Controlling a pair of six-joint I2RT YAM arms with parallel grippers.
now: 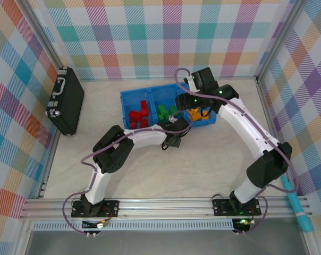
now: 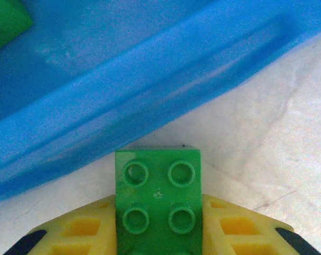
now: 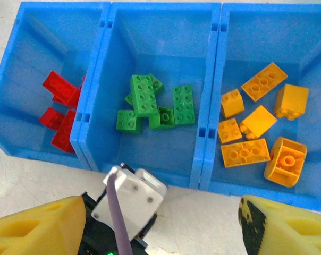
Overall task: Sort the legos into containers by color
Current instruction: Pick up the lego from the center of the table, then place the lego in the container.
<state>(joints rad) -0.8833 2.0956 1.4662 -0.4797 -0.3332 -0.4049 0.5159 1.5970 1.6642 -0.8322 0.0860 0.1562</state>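
Note:
A green lego [image 2: 158,199] with four studs sits between the yellow fingers of my left gripper [image 2: 158,226], which is shut on it just outside the near wall of the blue bin [image 2: 150,79]. In the top view that gripper [image 1: 177,137] is at the bin's front edge. My right gripper [image 3: 163,215] hovers open above the containers [image 3: 219,79], nothing between its fingers. The left compartment holds red legos [image 3: 62,111], the middle one green legos [image 3: 150,103], the right one yellow-orange legos [image 3: 259,127].
A black hard case [image 1: 66,101] stands at the far left against the checked wall. The left arm's white wrist housing [image 3: 129,199] lies under my right gripper. The bin [image 1: 129,95] sits at the back of the table, with bare tabletop in front of it.

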